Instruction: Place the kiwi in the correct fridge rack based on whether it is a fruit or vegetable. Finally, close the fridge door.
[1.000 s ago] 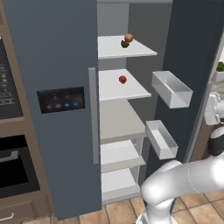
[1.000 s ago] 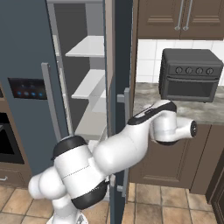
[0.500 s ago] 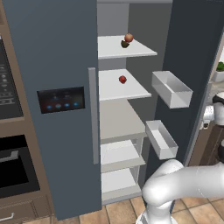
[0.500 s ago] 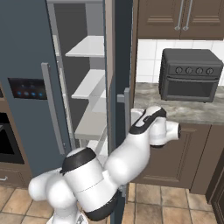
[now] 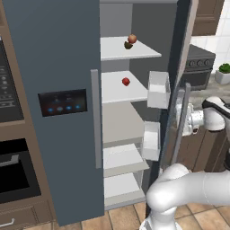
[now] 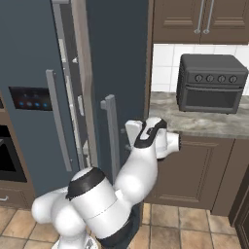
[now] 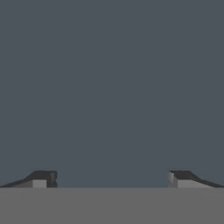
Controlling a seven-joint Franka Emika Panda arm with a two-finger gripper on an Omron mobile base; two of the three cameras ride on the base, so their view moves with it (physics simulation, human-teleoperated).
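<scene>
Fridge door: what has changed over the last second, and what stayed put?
The fridge door has swung well toward shut, pushed from outside by the arm; the gripper faces its panel, jaws open, holding nothing. The kiwi and orange-red fruit on the top fridge rack, and the small red fruit below, have not moved.

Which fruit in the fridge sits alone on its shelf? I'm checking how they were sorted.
The small bright red fruit, alone on the second shelf; the kiwi and orange-red fruit share the top shelf.
</scene>
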